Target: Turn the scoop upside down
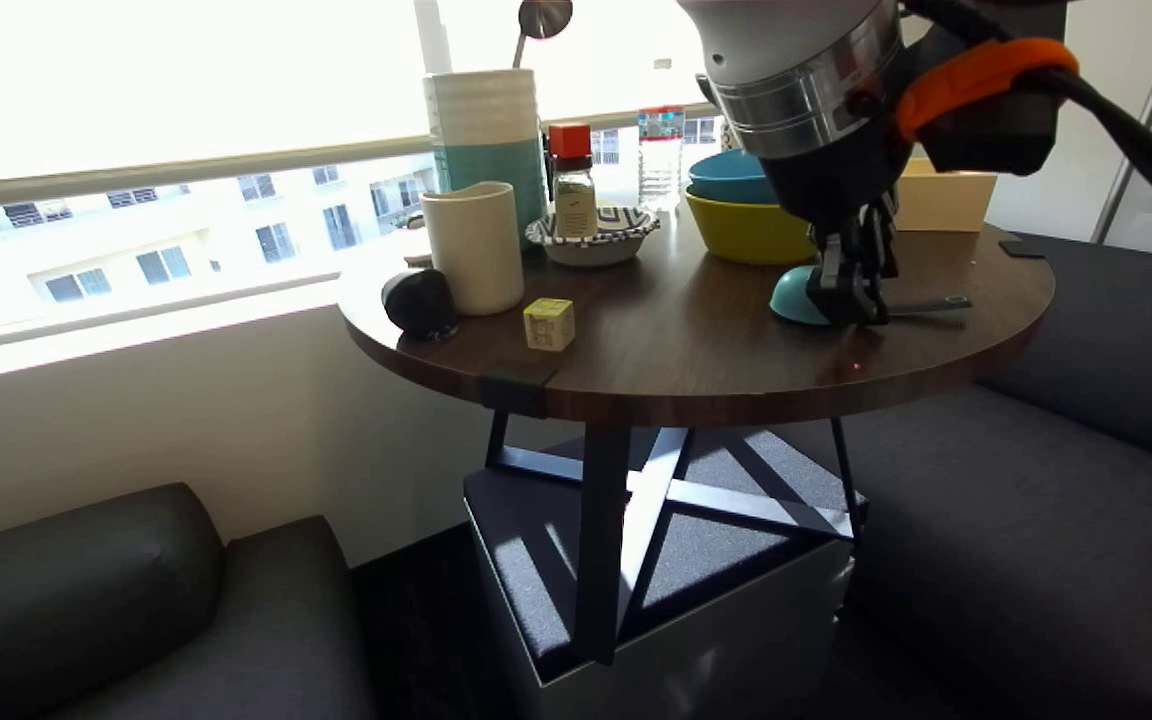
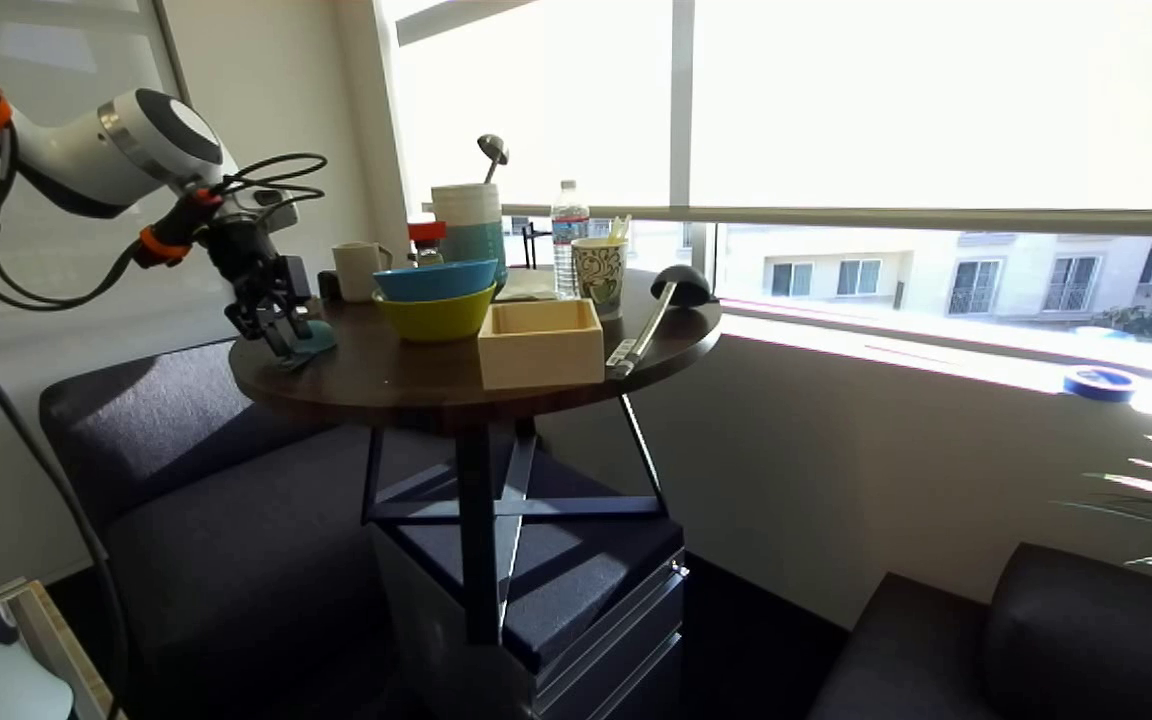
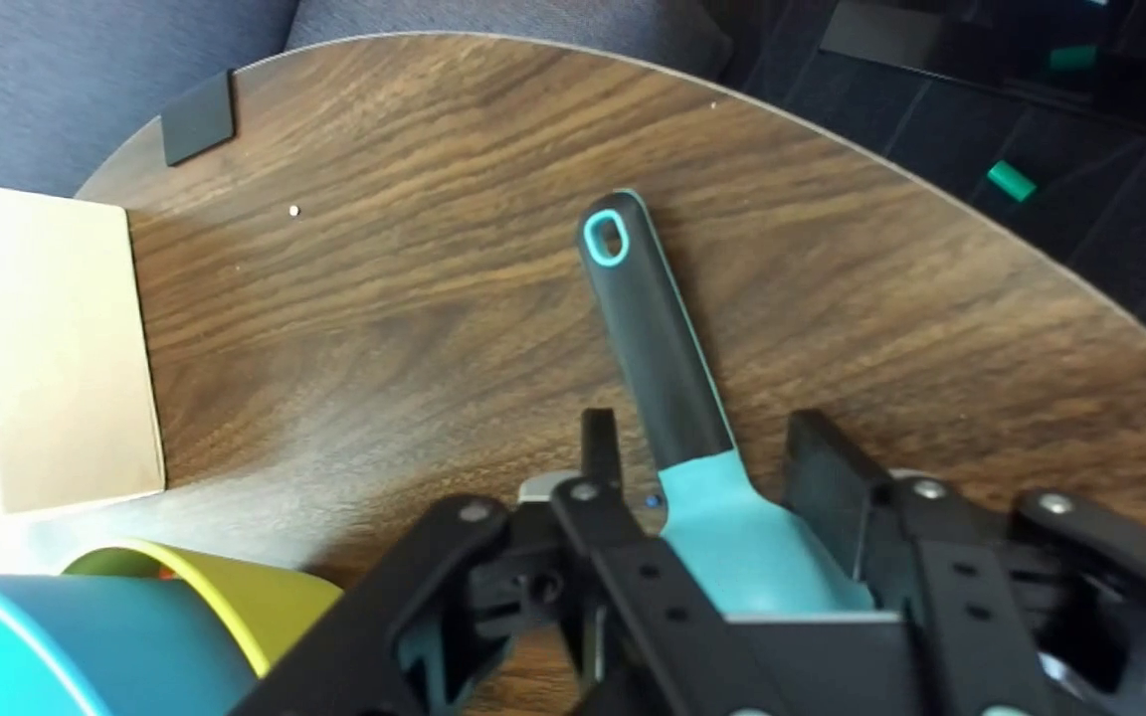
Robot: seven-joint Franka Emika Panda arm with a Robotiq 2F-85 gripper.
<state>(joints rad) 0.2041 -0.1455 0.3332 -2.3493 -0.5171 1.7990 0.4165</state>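
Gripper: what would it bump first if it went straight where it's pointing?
Probably the table: the gripper points down, jaws open on either side of the scoop. Depth is unclear, so it might brush the scoop first.

arm shell [image 2: 76,148]: smooth white, in rounded segments
joint cap [image 2: 161,118]: black oval, inset with a white disc
collar [image 1: 798,112]: silver metal, scored with thin lines around it
straps [image 1: 976,77]: broad, bright orange
cables [image 1: 1126,135]: black, the thinner ones in open loops
gripper [image 3: 710,452]: matte black, angular, built of jointed bars
screws [image 3: 928,488]: silver, round-headed
base [image 2: 11,688]: white, crossed by a dark band with pale letters ending in "ika"
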